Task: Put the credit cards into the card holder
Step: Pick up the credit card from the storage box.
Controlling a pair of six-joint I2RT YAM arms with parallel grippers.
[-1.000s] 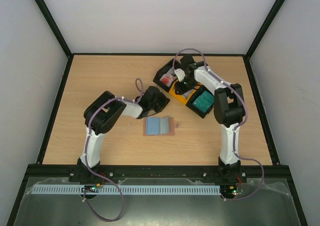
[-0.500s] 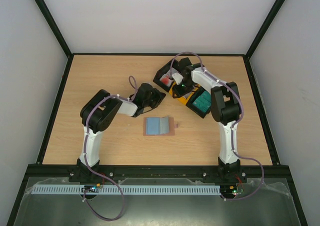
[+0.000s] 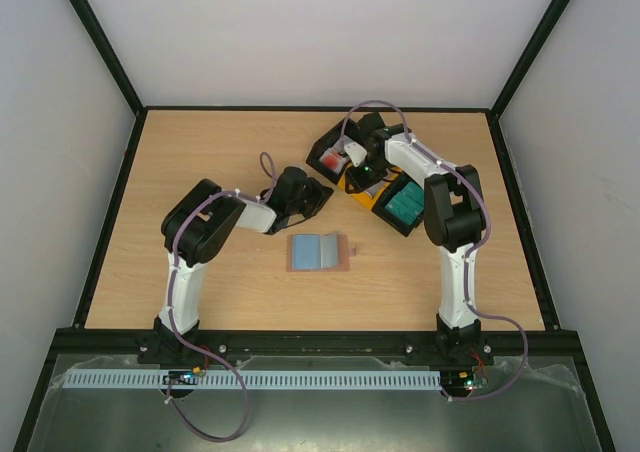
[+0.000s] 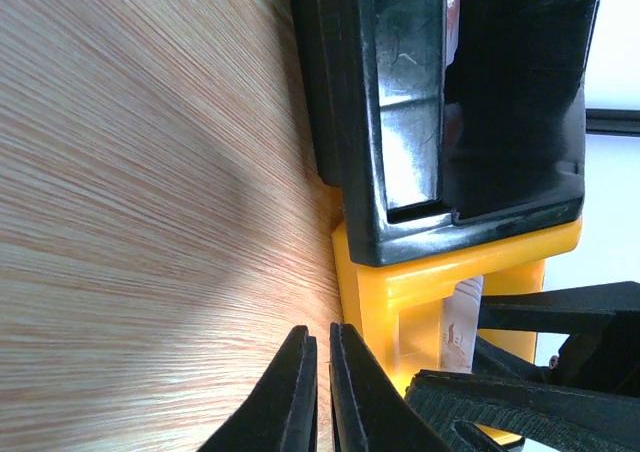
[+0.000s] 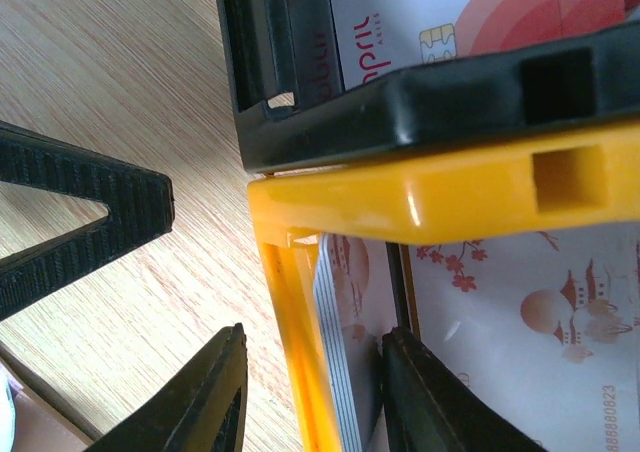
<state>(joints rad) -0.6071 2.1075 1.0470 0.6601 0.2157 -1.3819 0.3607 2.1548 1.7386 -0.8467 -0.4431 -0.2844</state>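
Observation:
The card holder (image 3: 318, 252) lies open on the table, blue-grey inside up, apart from both grippers. My right gripper (image 5: 315, 397) is open and straddles the yellow tray's (image 5: 420, 200) side wall. One finger is outside over the table, the other is inside against a stack of white credit cards with red marks (image 5: 345, 312). It also shows in the top view (image 3: 358, 177). My left gripper (image 4: 322, 372) is shut and empty, low over the table beside the yellow tray's corner (image 4: 400, 292). It also shows in the top view (image 3: 320, 191).
A black tray (image 5: 400, 102) with red and white cards adjoins the yellow tray and also shows in the top view (image 3: 330, 157). Another black tray holds teal cards (image 3: 405, 204). More white cards (image 5: 530, 312) lie in the yellow tray. Black frame rails edge the table.
My left gripper has shifted slightly beside the yellow tray's left corner, then held still. My right gripper has shifted slightly over the yellow tray.

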